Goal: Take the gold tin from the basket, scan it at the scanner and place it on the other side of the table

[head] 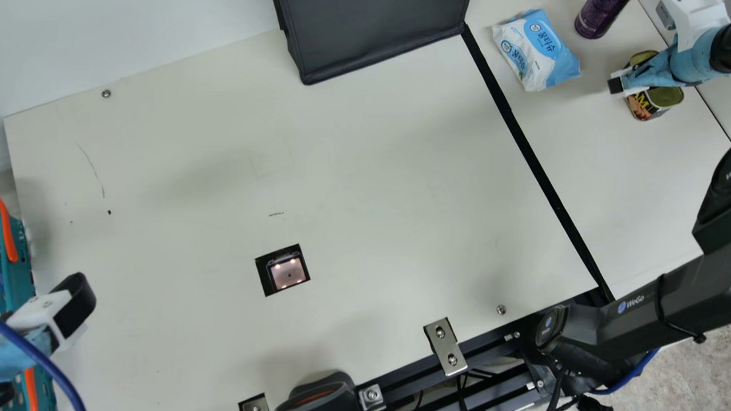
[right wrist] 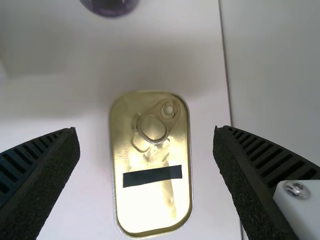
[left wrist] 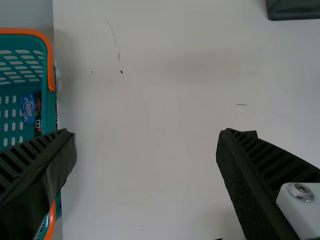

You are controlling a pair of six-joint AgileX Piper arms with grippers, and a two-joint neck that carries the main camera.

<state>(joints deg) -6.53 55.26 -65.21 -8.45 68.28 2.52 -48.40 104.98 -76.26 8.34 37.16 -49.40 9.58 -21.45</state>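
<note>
Well, wipes (head: pixel 536 50) and a purple can (head: pixel 605 8) sit near the tin (head: pixel 667 97).

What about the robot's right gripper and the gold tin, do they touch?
Apart. In the right wrist view, the right gripper is open, with table showing between each jaw and the gold tin.

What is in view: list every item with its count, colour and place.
Tin: one, gold, between right gripper's fingers
Wipes pack: one, blue and white, right of strip
Container: one, purple, beyond tin
Bag: one, black, far edge
Basket: one, teal with orange handles, left side
Packets: at least two, blue and dark, in basket
Lit square: one, black-edged, in table
Scanner-like device: one, black, near edge
Brackets: three, silver, near edge
Strip: one, black, across table
Table: cream, beneath
Left gripper: one, black-fingered, by basket
Right gripper: one, black-fingered, at tin
</note>
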